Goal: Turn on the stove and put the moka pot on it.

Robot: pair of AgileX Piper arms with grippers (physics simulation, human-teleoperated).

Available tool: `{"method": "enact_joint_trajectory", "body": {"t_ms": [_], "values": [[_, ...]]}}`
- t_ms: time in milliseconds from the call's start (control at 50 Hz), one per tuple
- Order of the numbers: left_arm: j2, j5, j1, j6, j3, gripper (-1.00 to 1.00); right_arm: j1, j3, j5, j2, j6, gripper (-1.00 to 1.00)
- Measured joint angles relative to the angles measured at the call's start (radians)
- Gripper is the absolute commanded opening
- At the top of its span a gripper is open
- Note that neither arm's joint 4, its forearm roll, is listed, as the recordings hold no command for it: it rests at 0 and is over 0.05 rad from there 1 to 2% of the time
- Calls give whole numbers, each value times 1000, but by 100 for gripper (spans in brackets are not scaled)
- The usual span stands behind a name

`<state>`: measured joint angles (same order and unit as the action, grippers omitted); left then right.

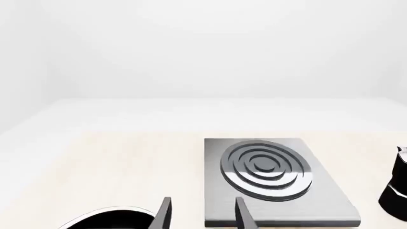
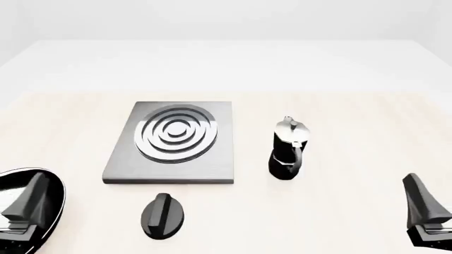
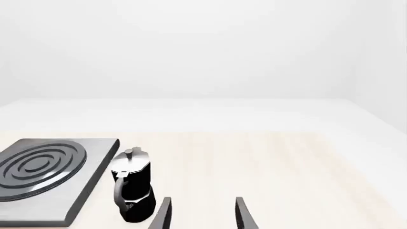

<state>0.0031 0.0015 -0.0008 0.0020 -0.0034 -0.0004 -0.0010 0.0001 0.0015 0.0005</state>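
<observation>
brushed grey square stove (image 2: pixel 222 159) with shiny rings, faceted black pot (image 2: pixel 287 151) upright beside it, pale woodgrain tabletop (image 2: pixel 339 211), both fingers (image 1: pixel 164 214) (image 3: pixel 164 214) spread, holding nothing

stove (image 2: pixel 120 164) grey, silver-dark rings | moka pot (image 2: pixel 288 153) black, silver lid | knob (image 2: pixel 164 215) black | table (image 2: pixel 339 211) pale wood

left gripper (image 1: pixel 202 214): showing two dark grey, flat, tapering fingers | right gripper (image 3: pixel 202 214): showing matching dark grey blade-like fingers
</observation>
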Motion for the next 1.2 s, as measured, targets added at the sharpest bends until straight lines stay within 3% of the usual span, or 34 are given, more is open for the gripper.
{"method": "enact_joint_trajectory", "body": {"t_ms": [180, 340, 840, 1200], "values": [[92, -13, -20, 22, -44, 100, -3, -2, 1, 1, 3, 100], [266, 5, -47, 21, -156, 100, -5, -1, 0, 5, 5, 100], [622, 281, -188, -48, -533, 100, -9, -1, -3, 10, 5, 100], [760, 445, -278, -92, -677, 100, -8, -1, -21, 38, -2, 100]]}}
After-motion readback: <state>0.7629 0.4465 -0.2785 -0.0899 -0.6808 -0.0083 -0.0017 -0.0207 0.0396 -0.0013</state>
